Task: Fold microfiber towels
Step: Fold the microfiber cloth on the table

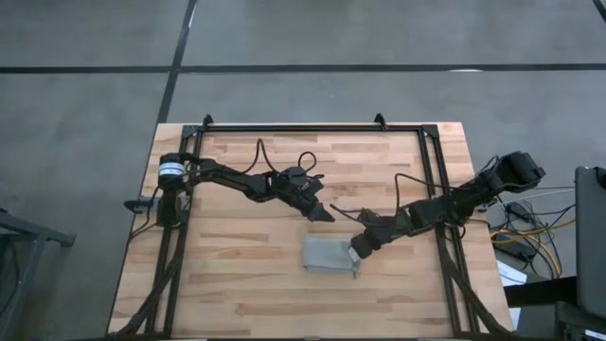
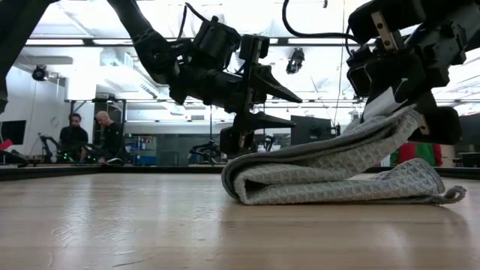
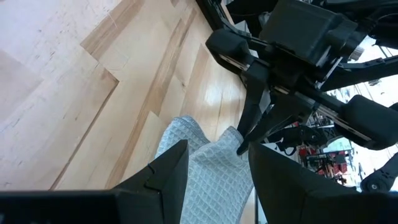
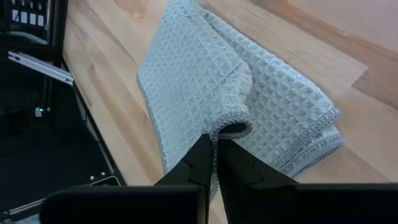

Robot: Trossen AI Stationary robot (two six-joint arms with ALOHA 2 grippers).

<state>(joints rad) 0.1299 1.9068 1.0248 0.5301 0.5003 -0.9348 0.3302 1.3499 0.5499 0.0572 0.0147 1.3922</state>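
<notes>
High view: 1 microfiber towel (image 1: 328, 254) lies folded on the wooden table (image 1: 237, 294), toward the near right of centre, with 2 dark arms reaching in over it. The right gripper (image 1: 357, 253) sits at the towel's right edge; the left gripper (image 1: 320, 212) hangs just beyond the towel's far edge, apart from it.

The low view adds what the overhead cannot: the towel (image 2: 330, 176) is stacked in several layers, and its upper layer rises at the right end into the right gripper (image 2: 405, 97). The left gripper (image 2: 289, 109) is clear of the cloth, its 2 fingers spread. 2 persons (image 2: 94, 135) stand far behind the table.

The right wrist view shows the right gripper's fingers (image 4: 202, 163) pressed together, pinching a rolled hem of the towel (image 4: 211, 81).

The left wrist view shows the left gripper's fingers (image 3: 168, 171) parted above the towel (image 3: 205, 168).
</notes>
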